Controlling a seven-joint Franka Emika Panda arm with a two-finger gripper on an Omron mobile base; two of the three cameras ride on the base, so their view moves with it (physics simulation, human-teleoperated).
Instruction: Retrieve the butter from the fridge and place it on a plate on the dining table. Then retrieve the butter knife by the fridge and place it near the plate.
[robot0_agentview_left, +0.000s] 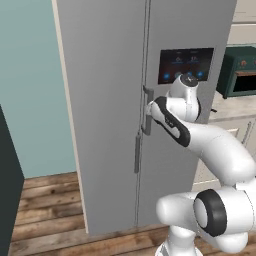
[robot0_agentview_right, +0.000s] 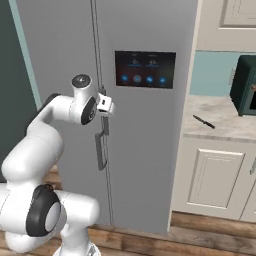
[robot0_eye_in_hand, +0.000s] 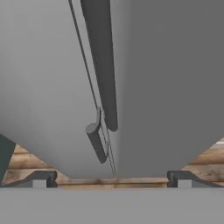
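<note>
The gripper (robot0_eye_in_hand: 111, 180), jaws spread wide and empty, faces the closed fridge (robot0_agentview_left: 110, 75). It should centre on the right door's handle (robot0_eye_in_hand: 103, 65) before closing. The butter knife (robot0_agentview_right: 204, 121) lies on the surface (robot0_agentview_right: 220, 125) alongside.

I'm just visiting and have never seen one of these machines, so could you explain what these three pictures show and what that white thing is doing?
The white thing is a robot arm on a base that drives, in a computer-drawn kitchen. Two pictures come from cameras on the base, behind the arm to its left and right. The third comes from a camera on the hand itself.

Its end effector is up against the handles of the grey fridge, whose doors look closed. In the hand view the two fingertips stand wide apart, so it is open and holds nothing; the long door handle lies ahead of them.

On the counter right of the fridge lies a small dark butter knife, beside a green oven-like appliance.
</note>
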